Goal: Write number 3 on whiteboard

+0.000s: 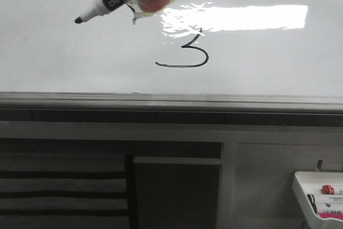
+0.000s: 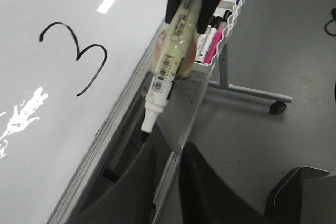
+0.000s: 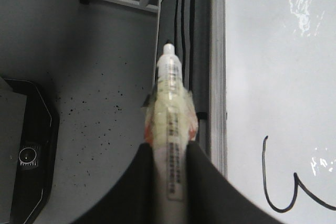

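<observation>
Clamped between the jaws of the right gripper: a marker, barrel wrapped in yellowish tape, cap off, black tip pointing away from the wrist. Spread apart with nothing between them: the jaws of the left gripper. Up and to the left of the number 3 in the front view, the marker's tip; cannot tell whether touching the board. Drawn in thin black line on the whiteboard, just under the bright glare patch. Below the board's grey rim, at lower right, a white tray of spare markers.
</observation>
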Controlling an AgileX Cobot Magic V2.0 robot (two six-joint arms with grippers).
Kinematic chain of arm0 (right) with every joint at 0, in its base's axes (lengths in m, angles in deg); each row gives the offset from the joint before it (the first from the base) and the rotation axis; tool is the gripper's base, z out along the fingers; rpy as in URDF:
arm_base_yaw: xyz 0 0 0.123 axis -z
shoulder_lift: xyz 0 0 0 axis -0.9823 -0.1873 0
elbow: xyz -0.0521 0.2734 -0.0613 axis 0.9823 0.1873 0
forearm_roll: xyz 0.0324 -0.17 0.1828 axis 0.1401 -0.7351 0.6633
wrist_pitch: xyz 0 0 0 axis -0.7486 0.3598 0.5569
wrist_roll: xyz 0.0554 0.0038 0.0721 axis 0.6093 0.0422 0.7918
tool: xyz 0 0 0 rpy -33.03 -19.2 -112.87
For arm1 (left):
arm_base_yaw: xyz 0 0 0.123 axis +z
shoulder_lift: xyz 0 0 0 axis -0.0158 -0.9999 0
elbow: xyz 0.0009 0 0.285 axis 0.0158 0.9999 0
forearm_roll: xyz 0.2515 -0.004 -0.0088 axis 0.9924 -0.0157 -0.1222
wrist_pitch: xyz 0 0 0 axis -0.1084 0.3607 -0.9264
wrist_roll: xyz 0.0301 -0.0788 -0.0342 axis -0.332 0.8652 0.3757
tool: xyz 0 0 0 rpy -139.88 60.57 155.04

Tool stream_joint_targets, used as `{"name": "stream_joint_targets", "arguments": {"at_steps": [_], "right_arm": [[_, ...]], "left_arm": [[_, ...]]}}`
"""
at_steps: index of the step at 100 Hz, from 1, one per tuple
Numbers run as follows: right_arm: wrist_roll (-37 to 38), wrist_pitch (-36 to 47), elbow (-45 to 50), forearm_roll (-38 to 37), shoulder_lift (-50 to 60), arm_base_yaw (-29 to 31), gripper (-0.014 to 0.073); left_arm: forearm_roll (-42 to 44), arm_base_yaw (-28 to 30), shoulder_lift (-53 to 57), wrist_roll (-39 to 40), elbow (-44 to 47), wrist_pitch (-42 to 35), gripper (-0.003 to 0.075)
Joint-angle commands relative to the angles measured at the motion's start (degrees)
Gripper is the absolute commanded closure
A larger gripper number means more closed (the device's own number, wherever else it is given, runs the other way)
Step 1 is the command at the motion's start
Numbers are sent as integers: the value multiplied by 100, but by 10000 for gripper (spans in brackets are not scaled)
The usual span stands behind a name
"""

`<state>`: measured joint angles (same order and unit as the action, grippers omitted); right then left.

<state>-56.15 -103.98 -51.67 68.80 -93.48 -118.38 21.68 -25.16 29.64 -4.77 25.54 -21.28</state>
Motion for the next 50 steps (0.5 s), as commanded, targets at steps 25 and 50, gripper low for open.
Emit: {"name": "stream_joint_targets", "arguments": {"at_steps": [25,50], "right_arm": [[-98,261,-179,116,147,0,654],[-111,348,-179,116,147,0,654]], "left_arm": [[-331,-255,-593,-221,-577,-236,639],[-343,-255,-861,-379,-810,-214,636]]}}
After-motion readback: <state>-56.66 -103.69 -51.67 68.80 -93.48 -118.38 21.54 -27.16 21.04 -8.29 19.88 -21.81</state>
